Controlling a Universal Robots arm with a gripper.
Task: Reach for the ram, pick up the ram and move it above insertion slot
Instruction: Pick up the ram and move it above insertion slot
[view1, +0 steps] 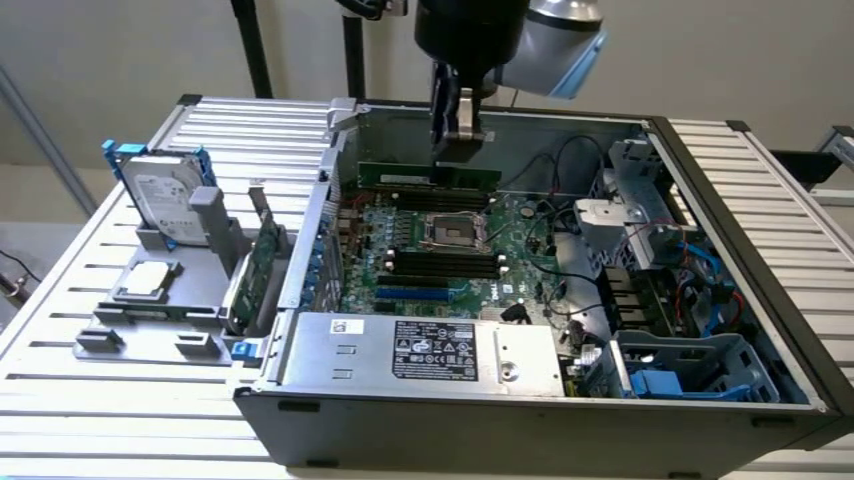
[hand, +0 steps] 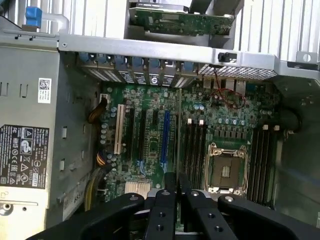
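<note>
The ram (view1: 427, 178), a long green stick, hangs level inside the open computer case, above the motherboard (view1: 514, 285). My gripper (view1: 454, 150) comes straight down from above and is shut on the stick's top edge near its middle. Black insertion slots (view1: 430, 265) lie in parallel rows on either side of the square silver processor socket (view1: 451, 232). In the wrist view my gripper (hand: 176, 197) is closed, with the black insertion slots (hand: 193, 150) just beyond it and a second bank of slots (hand: 262, 155) past the processor socket (hand: 225, 170).
The grey power supply (view1: 414, 350) fills the case's near side; cables and a drive cage (view1: 694, 365) crowd the exterior view's right. Outside the case, on the exterior view's left, stand a hard drive with blue rails (view1: 163, 200) and a green expansion card (view1: 260, 265).
</note>
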